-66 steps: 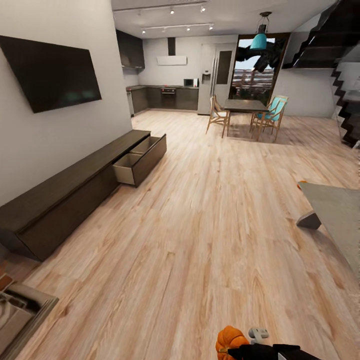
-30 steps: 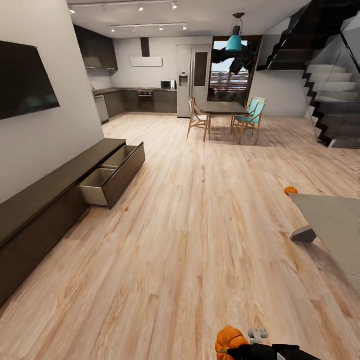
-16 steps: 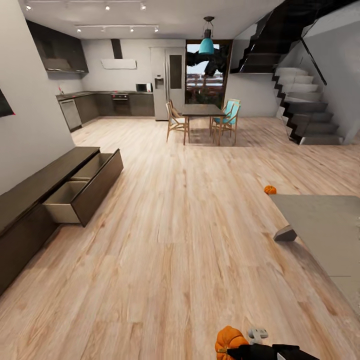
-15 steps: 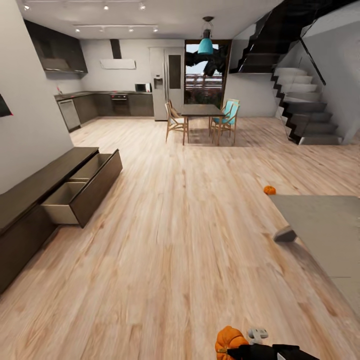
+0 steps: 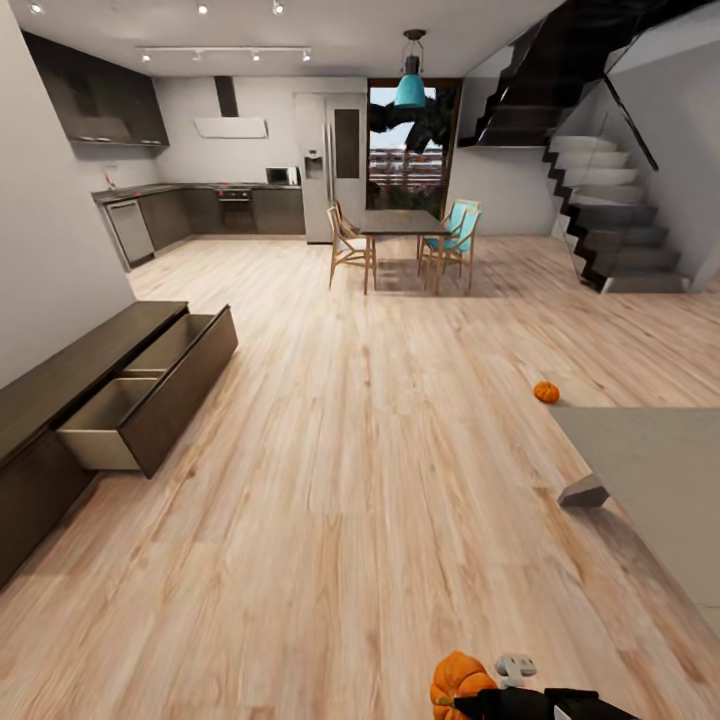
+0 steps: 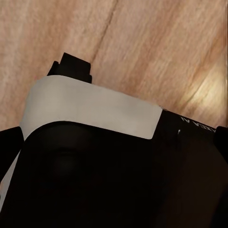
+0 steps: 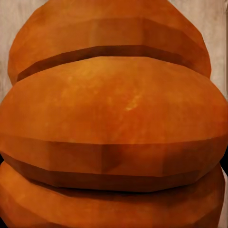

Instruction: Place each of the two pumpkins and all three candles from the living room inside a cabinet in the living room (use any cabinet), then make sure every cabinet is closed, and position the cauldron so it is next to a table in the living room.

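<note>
One bright-orange pumpkin (image 5: 458, 676) sits at the bottom edge of the head view, at the tip of my black right arm, with my right gripper (image 5: 478, 694) shut on it. Its ribbed orange skin (image 7: 114, 118) is right up against the right wrist camera. A second pumpkin (image 5: 546, 392) lies on the wood floor to the right, just beyond the corner of a grey table (image 5: 650, 470). The long dark brown cabinet (image 5: 60, 385) runs along the left wall with one drawer (image 5: 150, 395) pulled out, its pale inside bare. The left wrist view shows a black-and-white robot part (image 6: 90, 114) above the floorboards.
Open wood floor stretches between the cabinet and the grey table, whose slanted leg (image 5: 585, 492) touches the floor. Further back stand a dining table with chairs (image 5: 405, 240), grey kitchen units (image 5: 200, 210), a fridge (image 5: 330, 165) and a dark staircase (image 5: 610, 220).
The whole head view has swung right and moved forward: the wall TV left the picture, the cabinet slid left, the floor pumpkin came into view. The held pumpkin keeps its place in my right gripper.
</note>
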